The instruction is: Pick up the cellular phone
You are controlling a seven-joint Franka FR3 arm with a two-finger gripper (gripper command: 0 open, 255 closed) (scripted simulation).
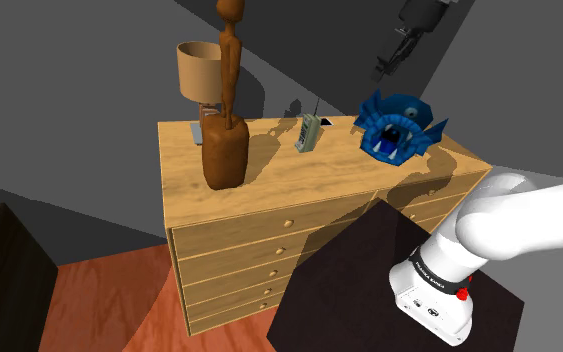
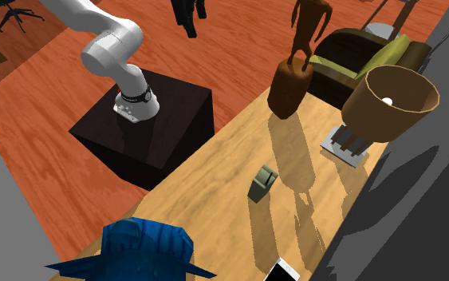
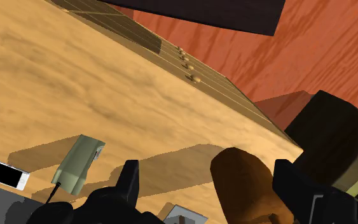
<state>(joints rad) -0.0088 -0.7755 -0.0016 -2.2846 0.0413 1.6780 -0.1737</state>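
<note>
The cellular phone is a grey-green brick handset with a thin antenna. It stands near the back of the wooden dresser top, between a brown statue and a blue figure. From the second exterior view the phone sits mid-dresser. My gripper hangs high above and behind the dresser, well clear of the phone. In the wrist view the phone lies off to the side of one finger. The gripper is open with nothing between its fingers.
A tall brown statue and a lamp stand on the dresser at the shoulder view's left. A spiky blue figure sits to the right of the phone. A small white object lies near the wall. An armchair stands beyond the dresser's end.
</note>
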